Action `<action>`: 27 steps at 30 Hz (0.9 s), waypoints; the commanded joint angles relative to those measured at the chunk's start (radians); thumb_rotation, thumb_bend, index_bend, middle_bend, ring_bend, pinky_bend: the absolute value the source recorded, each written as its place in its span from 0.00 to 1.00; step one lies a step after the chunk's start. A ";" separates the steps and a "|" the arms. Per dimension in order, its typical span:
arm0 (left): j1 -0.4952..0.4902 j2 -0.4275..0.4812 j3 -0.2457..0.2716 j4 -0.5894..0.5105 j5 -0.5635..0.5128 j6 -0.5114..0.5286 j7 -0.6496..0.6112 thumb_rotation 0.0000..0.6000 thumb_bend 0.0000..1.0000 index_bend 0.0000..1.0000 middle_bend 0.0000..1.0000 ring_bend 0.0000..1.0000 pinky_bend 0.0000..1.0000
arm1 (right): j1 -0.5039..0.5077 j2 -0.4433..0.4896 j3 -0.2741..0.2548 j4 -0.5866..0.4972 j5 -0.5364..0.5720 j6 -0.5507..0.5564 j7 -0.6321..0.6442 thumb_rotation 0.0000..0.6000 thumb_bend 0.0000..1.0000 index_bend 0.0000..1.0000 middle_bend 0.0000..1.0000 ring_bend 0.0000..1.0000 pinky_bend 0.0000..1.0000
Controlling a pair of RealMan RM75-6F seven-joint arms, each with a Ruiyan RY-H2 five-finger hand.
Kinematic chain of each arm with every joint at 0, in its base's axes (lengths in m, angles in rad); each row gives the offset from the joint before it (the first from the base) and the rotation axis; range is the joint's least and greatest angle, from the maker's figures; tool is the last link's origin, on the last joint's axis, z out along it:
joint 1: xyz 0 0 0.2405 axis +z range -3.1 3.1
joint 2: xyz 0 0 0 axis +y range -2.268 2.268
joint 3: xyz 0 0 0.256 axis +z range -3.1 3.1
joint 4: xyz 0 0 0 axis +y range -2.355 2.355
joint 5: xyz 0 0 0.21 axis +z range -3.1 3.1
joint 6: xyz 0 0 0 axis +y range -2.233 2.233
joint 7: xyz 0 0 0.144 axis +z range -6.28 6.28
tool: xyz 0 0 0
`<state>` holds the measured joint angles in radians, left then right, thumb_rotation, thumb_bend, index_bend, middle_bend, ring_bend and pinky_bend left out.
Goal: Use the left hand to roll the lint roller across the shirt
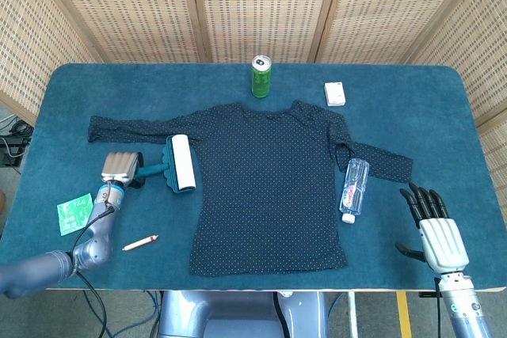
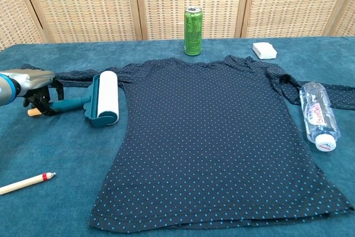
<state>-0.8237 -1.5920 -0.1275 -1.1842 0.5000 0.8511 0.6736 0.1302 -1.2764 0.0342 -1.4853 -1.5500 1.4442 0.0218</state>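
Observation:
The lint roller (image 1: 179, 162) (image 2: 105, 97) lies on the table with its white drum along the left edge of the dark dotted shirt (image 1: 269, 187) (image 2: 216, 131). Its teal handle points left and ends in an orange tip. My left hand (image 1: 120, 166) (image 2: 33, 84) sits over that handle, dark fingers curled down around it. Whether they grip it is unclear. The shirt is spread flat in the middle of the table. My right hand (image 1: 434, 231) hovers near the front right table edge, fingers spread, holding nothing.
A green can (image 1: 261, 76) (image 2: 193, 24) stands behind the collar and a white box (image 1: 334, 93) (image 2: 264, 50) lies to its right. A water bottle (image 1: 353, 187) (image 2: 318, 115) lies by the right sleeve. A pencil (image 1: 140, 242) (image 2: 26, 183) and a green packet (image 1: 75, 211) lie front left.

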 commanded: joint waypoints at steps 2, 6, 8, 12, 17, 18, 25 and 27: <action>-0.001 -0.011 0.004 0.012 -0.006 -0.006 0.003 1.00 0.41 0.46 0.73 0.62 0.56 | -0.001 0.001 -0.002 -0.002 -0.003 0.002 -0.001 1.00 0.02 0.00 0.00 0.00 0.00; -0.001 -0.018 0.007 0.019 -0.006 -0.009 0.004 1.00 0.49 0.56 0.74 0.62 0.56 | -0.001 0.001 -0.003 -0.003 -0.003 0.001 -0.005 1.00 0.02 0.00 0.00 0.00 0.00; 0.000 -0.021 0.006 0.019 0.000 0.000 0.003 1.00 0.57 0.65 0.75 0.63 0.57 | -0.001 0.001 -0.003 -0.004 -0.002 0.001 -0.005 1.00 0.02 0.00 0.00 0.00 0.00; 0.008 -0.022 -0.001 0.011 0.061 0.044 -0.026 1.00 0.65 0.77 0.78 0.64 0.58 | -0.002 0.004 0.000 -0.005 0.001 0.002 0.001 1.00 0.02 0.00 0.00 0.00 0.00; 0.015 0.051 -0.006 -0.077 0.180 0.100 -0.052 1.00 0.68 0.84 0.78 0.64 0.58 | -0.004 0.009 0.002 -0.009 -0.003 0.010 0.009 1.00 0.02 0.00 0.00 0.00 0.00; 0.017 0.071 -0.007 -0.100 0.201 0.102 -0.059 1.00 0.68 0.85 0.78 0.64 0.58 | -0.004 0.010 0.002 -0.010 -0.003 0.012 0.012 1.00 0.02 0.00 0.00 0.00 0.00; 0.001 0.183 0.009 -0.200 0.277 0.050 -0.056 1.00 0.66 0.86 0.78 0.64 0.58 | -0.007 0.016 0.004 -0.014 -0.002 0.016 0.020 1.00 0.02 0.00 0.00 0.00 0.00; -0.016 0.224 0.019 -0.233 0.283 0.006 -0.042 1.00 0.65 0.86 0.78 0.64 0.58 | -0.007 0.017 0.005 -0.013 0.000 0.014 0.022 1.00 0.02 0.00 0.00 0.00 0.00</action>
<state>-0.8215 -1.4058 -0.1211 -1.3818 0.7680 0.8990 0.6153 0.1236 -1.2597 0.0385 -1.4988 -1.5499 1.4590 0.0434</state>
